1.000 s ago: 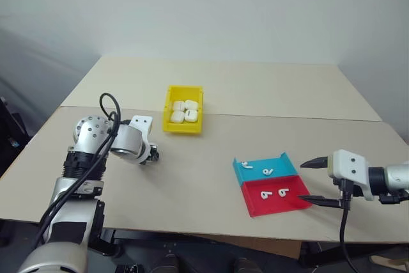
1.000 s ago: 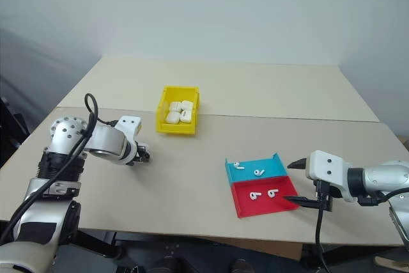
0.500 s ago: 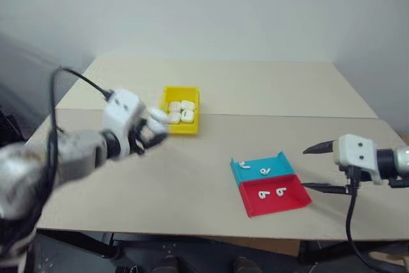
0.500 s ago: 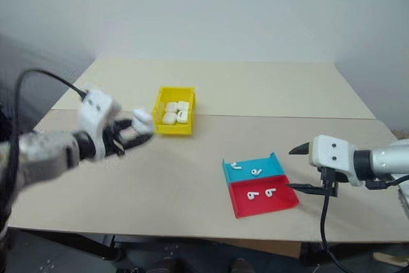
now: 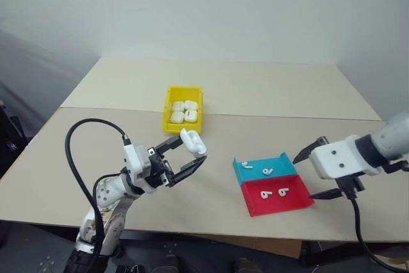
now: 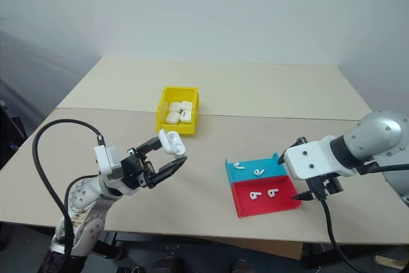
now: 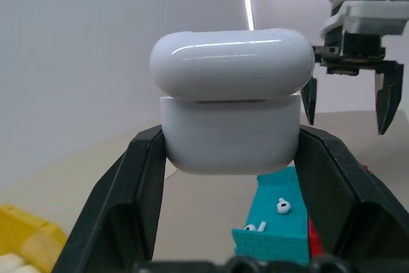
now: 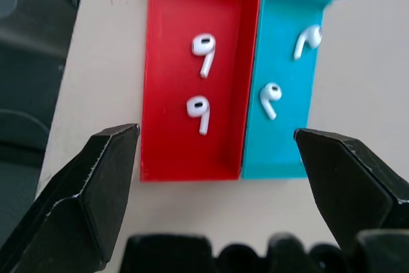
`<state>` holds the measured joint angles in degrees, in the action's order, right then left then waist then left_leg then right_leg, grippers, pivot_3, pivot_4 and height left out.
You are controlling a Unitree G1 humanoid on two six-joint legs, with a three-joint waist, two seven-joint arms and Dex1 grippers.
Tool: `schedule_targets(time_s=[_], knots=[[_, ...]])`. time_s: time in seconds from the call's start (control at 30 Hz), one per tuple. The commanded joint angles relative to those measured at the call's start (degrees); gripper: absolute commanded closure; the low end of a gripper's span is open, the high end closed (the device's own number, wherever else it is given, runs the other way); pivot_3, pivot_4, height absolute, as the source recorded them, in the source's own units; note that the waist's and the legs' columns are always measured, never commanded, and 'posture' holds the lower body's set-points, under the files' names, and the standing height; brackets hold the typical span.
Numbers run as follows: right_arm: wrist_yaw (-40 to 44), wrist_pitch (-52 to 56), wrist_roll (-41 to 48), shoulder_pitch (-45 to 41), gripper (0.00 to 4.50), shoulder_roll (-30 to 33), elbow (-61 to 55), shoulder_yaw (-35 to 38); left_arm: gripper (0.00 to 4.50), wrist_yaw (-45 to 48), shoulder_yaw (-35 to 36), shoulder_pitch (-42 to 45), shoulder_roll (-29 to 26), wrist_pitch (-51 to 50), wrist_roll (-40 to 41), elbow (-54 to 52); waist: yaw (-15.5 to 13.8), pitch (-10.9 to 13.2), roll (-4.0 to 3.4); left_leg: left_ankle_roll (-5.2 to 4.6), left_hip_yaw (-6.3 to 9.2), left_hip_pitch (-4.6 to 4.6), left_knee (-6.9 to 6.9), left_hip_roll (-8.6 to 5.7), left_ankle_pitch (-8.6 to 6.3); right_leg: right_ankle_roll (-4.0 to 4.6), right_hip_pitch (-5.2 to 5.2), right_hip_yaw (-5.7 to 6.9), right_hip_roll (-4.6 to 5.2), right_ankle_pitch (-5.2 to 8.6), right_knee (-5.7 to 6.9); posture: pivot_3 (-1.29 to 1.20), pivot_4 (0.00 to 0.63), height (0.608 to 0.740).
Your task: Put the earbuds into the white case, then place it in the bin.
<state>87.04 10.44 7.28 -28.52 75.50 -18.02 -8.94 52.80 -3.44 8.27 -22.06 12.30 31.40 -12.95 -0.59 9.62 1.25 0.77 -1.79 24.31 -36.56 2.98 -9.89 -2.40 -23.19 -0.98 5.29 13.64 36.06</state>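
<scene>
Left gripper (image 5: pixel 190 157) holds the white case (image 5: pixel 192 140) above the tan table (image 5: pixel 268 94); yellow bin (image 5: pixel 183 109) beyond.

Head view: the cases in the bin blur together.
Left wrist view: fingers (image 7: pixel 131 187) clamp the case, lid ajar.
Right wrist view: right gripper (image 8: pixel 217 158) spread wide, empty, over earbuds (image 8: pixel 203 49) in red tray (image 8: pixel 166 94) and teal tray (image 8: pixel 287 139).

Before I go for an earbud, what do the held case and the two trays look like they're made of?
White case in the left gripper: looks like hard glossy plastic, with a bright streak of reflection across its lid. Red tray and teal tray: probably thin matte plastic, flat even colour without glare.
</scene>
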Motion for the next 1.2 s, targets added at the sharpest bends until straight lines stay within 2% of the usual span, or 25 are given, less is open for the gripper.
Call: schedule_targets(time_s=[0.03, 0.1, 0.4, 0.5, 0.57, 1.2], knots=[[0.89, -1.32, -3.48, -1.42, 0.40, -0.52, -1.05, -1.93, 1.76, 4.19, 0.51, -0.16, 0.79, 3.65, 1.11, 0.42, -0.01, 0.00, 0.00, -0.01, 0.00, 0.00, 0.00, 0.00, 0.00, -0.06, 0.01, 0.00, 0.00, -0.04, 0.00, 0.00, 0.150, 0.740], [0.01, -3.57, -5.94, -1.60, 0.92, -1.78, -1.36, -3.47, 1.76, 6.07, 0.63, -0.90, 0.81, 3.90, 2.04, 0.15, -0.01, 0.00, 0.00, -0.01, 0.00, 0.00, -0.01, 0.00, -0.01, -0.17, 0.01, 0.00, 0.00, -0.09, 0.00, 0.00, 0.150, 0.740], [1.87, -4.02, -14.75, -6.59, 0.92, -8.03, -0.12, -11.55, 1.76, 10.47, 1.85, -3.19, 0.71, 4.30, 3.88, -0.07, 0.26, -0.03, -0.05, -0.01, 0.00, -0.05, -0.06, 0.03, 0.00, -0.41, 0.02, 0.01, -0.02, 0.09, 0.07, 0.00, 0.150, 0.740], [1.69, -4.83, -17.50, -6.69, 1.55, -9.82, 1.15, -13.70, 1.76, 10.99, 1.71, -4.03, 1.16, 4.70, 3.40, -0.76, 0.26, -0.03, -0.05, -0.02, 0.00, -0.03, -0.06, 0.02, -0.01, -0.40, 0.02, 0.01, -0.01, 0.06, 0.07, 0.00, 0.150, 0.740], [1.84, -4.65, -17.97, -6.85, 2.20, -10.72, 1.37, -14.20, 1.76, 10.54, 1.62, -4.37, 1.40, 4.50, 3.08, -1.71, 0.15, -0.03, -0.05, -0.03, 0.00, -0.01, -0.06, 0.02, -0.02, -0.30, 0.00, 0.01, -0.01, -0.06, 0.07, 0.00, 0.150, 0.740], [1.79, -3.30, -24.79, -7.21, 2.20, -15.81, 5.77, -17.53, 1.76, 9.22, 1.42, -4.65, 1.19, 4.64, 1.03, -3.06, 0.20, -0.03, -0.06, -0.03, 0.01, -0.04, -0.08, 0.02, -0.02, -0.15, 0.02, 0.02, -0.03, -0.10, 0.10, 0.00, 0.150, 0.740]])
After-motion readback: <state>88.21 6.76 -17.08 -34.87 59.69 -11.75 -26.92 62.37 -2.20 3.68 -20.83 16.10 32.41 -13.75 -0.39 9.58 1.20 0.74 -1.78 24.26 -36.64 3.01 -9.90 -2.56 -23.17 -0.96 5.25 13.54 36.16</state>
